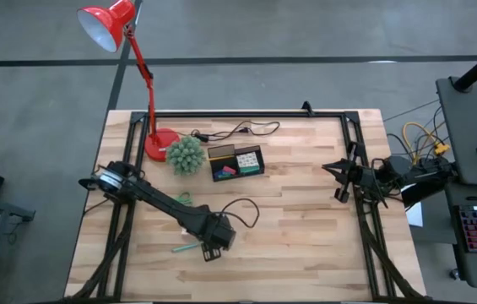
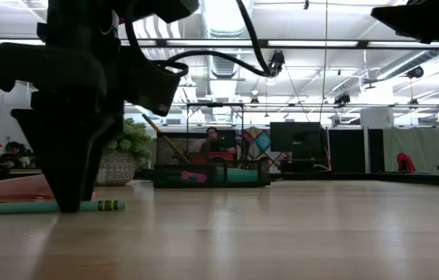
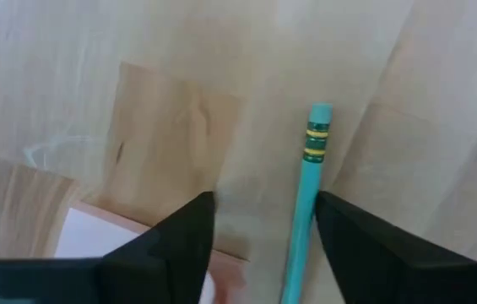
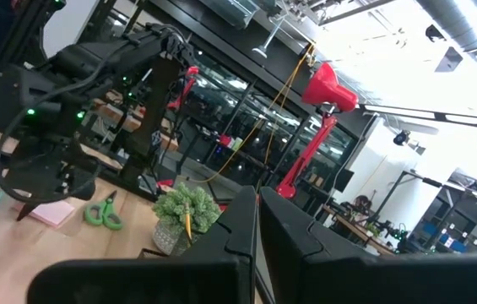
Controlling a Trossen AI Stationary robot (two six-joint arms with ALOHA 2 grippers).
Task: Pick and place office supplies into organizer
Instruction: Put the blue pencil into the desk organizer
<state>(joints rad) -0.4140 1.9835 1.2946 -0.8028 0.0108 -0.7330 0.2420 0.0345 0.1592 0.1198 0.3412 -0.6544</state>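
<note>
We look down on a pale butcher-block counter (image 1: 306, 211) of jointed wooden strips, framed by black rails and standing on a grey floor. At its far edge a red desk lamp (image 1: 128, 51) rises from a round base, with a spiky green ball plant (image 1: 186, 154) just beside the base and a black cable (image 1: 238, 129) trailing along the counter behind them. Next to the plant sits the organizer (image 1: 236, 161), a small black tray with compartments; pink and green bits show inside it.

Our left hand (image 1: 213, 250) is low over the near left part of the counter, its fingers spread open and holding nothing. In the left wrist view the slim green pen (image 3: 306, 203) lies flat on the wood between the two dark fingers (image 3: 179, 245), closer to one of them, with the pink sticky-note pad (image 3: 94, 241) at the edge of the other. From counter height the pen (image 2: 44, 207) lies beside the hand's tip, the pad just behind it. The green-handled scissors (image 1: 183, 198) rest on the counter near the left arm, well apart from the organizer.

Our right hand (image 1: 339, 181) waits at the right rail, raised off the counter, its fingers pressed together and empty.

Beyond the counter, the low view shows a large open room with bright ceiling lights, ducts, dark monitors and a person (image 2: 213, 140) seated far behind the organizer (image 2: 211, 173).
</note>
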